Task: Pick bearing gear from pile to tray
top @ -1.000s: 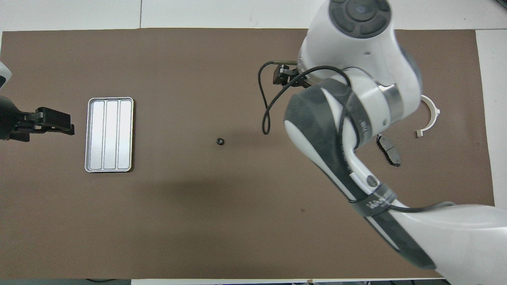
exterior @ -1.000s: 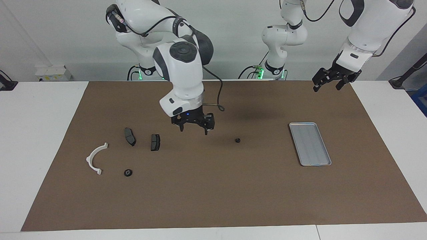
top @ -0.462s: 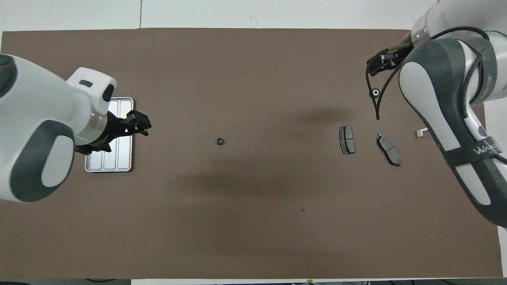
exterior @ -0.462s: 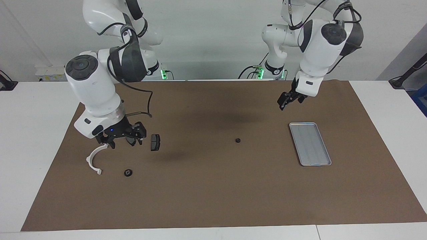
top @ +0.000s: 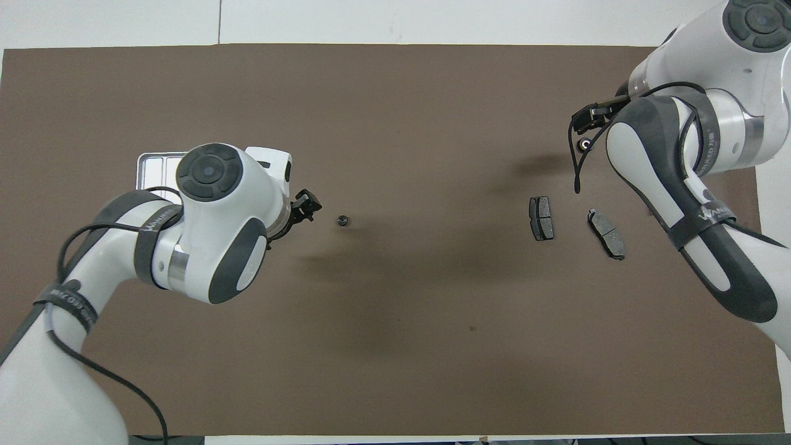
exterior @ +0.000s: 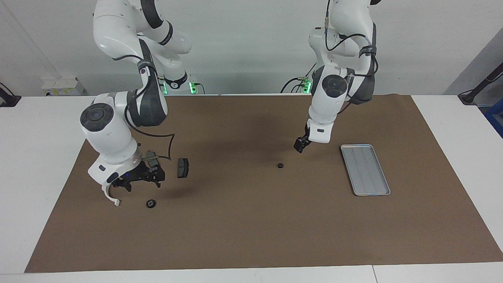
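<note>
**Two hands over two small black rings**

We are holding our right hand [exterior: 138, 180] well above the pile at the right arm's end of the table [exterior: 47, 129], with its fingers apart and nothing between them. It is hanging over the brown mat [exterior: 251, 220], high above a small black ring [exterior: 151, 203] that is lying flat there. In the overhead view this ring [top: 583, 144] is showing just below the hand [top: 592, 116]. The white curved bracket [exterior: 111, 196] is lying just beside the ring, partly hidden under our wrist. One dark brake pad [exterior: 182, 168] is lying in the open nearer to the robots than the ring, and the other pad [exterior: 151, 157] is peeking out from under the arm next to it; the overhead view is showing both pads [top: 541, 217] [top: 607, 233] side by side but apart.

We are holding our left hand [exterior: 300, 145] in the air above the mat, between the tray [exterior: 365, 169] and a second black ring [exterior: 280, 165] that is sitting alone near the middle of the mat. We cannot tell whether this hand's fingers are apart or together. The tray is lying flat toward the left arm's end, with nothing in it. Our left arm is covering most of it in the overhead view [top: 151, 164].
</note>
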Robot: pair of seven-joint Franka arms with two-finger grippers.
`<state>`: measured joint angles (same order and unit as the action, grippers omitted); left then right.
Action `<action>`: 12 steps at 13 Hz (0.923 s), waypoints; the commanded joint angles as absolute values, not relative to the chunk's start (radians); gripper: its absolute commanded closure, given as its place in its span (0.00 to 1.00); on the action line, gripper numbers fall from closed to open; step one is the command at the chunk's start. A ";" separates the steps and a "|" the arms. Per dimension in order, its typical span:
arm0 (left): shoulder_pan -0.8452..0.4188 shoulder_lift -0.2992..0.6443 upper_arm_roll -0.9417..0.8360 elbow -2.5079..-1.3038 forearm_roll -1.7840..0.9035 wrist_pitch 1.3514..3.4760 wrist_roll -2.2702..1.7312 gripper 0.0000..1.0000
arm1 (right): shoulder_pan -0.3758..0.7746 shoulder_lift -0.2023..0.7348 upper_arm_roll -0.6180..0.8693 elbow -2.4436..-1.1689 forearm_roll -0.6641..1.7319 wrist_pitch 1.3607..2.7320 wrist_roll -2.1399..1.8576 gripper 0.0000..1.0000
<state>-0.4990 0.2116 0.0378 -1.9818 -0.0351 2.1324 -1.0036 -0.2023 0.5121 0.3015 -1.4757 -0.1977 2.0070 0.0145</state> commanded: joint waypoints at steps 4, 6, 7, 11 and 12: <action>-0.560 0.376 0.055 -1.893 -0.066 2.279 -1.141 0.00 | -0.238 0.592 0.313 -1.522 -0.267 2.149 0.046 0.00; -0.564 0.379 0.054 -1.891 -0.064 2.324 -1.187 0.00 | -0.235 0.618 0.311 -1.523 -0.278 2.181 0.069 0.00; -0.583 0.379 0.054 -1.893 -0.064 2.322 -1.187 0.00 | -0.232 0.627 0.313 -1.522 -0.293 2.187 0.089 0.00; -0.614 0.382 0.055 -1.920 -0.064 2.365 -1.190 0.08 | -0.232 0.650 0.311 -1.542 -0.299 2.212 0.100 0.00; -0.615 0.382 0.054 -1.931 -0.064 2.368 -1.190 0.16 | -0.232 0.650 0.311 -1.549 -0.304 2.210 0.101 0.00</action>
<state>-0.5997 0.3763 0.0381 -1.9088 -0.0525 2.3337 -1.1838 -0.2237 0.6501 0.3017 -1.5224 -0.2704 2.1845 0.0708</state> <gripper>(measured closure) 0.088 0.000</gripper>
